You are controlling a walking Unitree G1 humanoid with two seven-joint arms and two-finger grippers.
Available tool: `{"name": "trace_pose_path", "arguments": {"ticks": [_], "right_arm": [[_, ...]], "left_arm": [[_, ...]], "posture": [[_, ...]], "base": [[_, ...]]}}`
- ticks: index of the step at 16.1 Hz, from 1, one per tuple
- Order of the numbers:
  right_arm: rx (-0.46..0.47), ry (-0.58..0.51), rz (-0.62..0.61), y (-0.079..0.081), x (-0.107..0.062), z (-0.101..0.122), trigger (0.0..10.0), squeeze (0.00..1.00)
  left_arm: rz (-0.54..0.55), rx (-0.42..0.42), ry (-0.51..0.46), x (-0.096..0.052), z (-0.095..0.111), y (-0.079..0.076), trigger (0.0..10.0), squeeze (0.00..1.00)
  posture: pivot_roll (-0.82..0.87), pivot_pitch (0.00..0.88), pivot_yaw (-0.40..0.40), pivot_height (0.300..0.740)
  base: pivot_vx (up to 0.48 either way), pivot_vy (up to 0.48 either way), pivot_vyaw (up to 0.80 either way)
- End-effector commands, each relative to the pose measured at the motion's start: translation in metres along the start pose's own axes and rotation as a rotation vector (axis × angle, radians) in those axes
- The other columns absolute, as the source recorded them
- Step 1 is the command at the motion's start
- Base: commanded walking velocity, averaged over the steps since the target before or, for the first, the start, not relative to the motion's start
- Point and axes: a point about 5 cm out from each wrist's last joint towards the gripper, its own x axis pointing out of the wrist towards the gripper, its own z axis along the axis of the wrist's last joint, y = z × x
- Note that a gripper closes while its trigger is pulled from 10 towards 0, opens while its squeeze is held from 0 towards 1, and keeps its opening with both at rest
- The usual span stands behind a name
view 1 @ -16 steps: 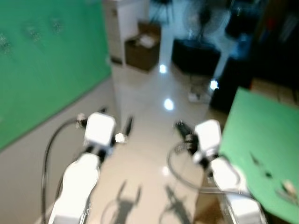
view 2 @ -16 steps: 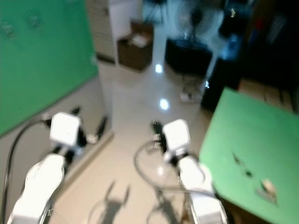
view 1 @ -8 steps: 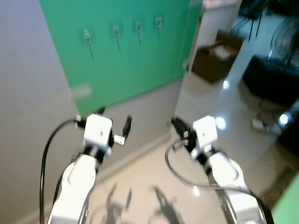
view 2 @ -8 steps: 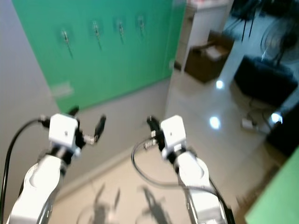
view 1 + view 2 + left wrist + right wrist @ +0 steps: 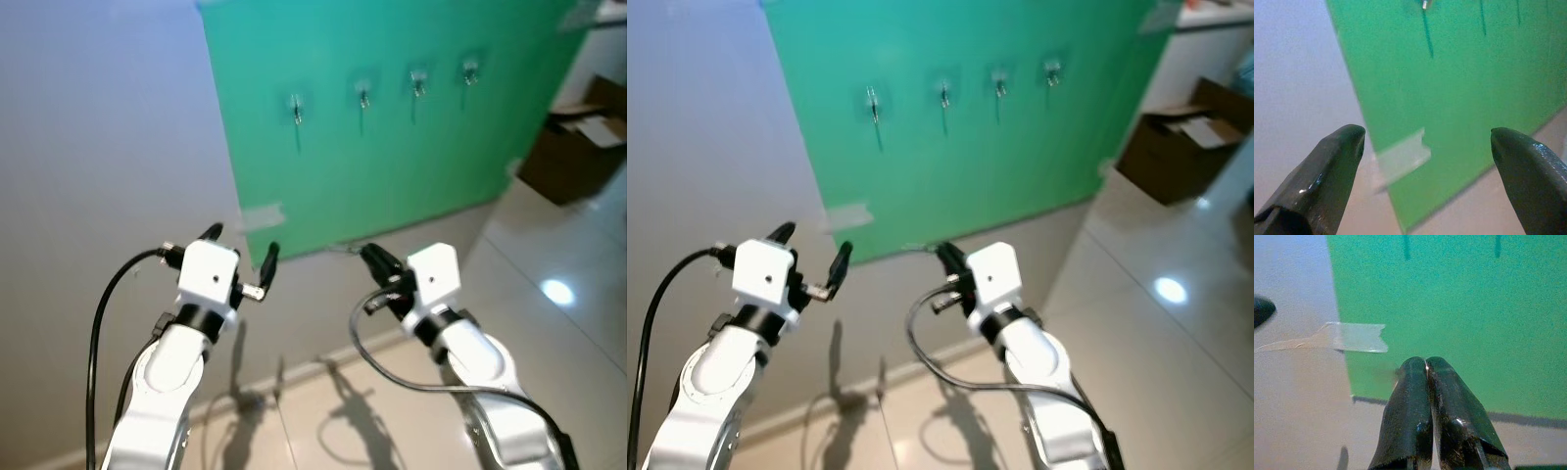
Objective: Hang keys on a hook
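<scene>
Four hooks are fixed in a row on the one green board [image 5: 392, 147] on the far wall: the first hook [image 5: 297, 106] at the left, the second hook [image 5: 363, 96], the third hook [image 5: 418, 81] and the fourth hook [image 5: 470, 70] at the right. One strip of tape [image 5: 261, 215] sits at the board's lower left edge. One cardboard box [image 5: 576, 137] stands on the floor at the far right.

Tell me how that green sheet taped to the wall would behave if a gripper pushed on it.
The green sheet looks thin and flat, so probably light and bendy. Several strips of tape hold its edges, so an edge might peel loose. The small hooks could pop off.
</scene>
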Motion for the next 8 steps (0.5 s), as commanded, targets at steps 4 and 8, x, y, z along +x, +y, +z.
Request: {"name": "trace_pose_path", "arguments": {"ticks": [4, 8], "right_arm": [[0.096, -0.096, 0.064, 0.002, -0.007, 0.013, 10.0, 0.00], [0.100, -0.097, 0.104, 0.001, -0.012, 0.013, 10.0, 0.00]], "left_arm": [[-0.003, -0.024, -0.042, -0.001, 0.007, 0.000, 10.0, 0.00], [-0.007, -0.010, -0.064, 0.000, 0.009, -0.002, 10.0, 0.00]], "posture": [[0.03, 0.000, 0.015, 0.740], [0.03, 0.000, 0.012, 0.740]], "base": [[0.148, 0.000, 0.40], [0.000, 0.000, 0.00]]}}
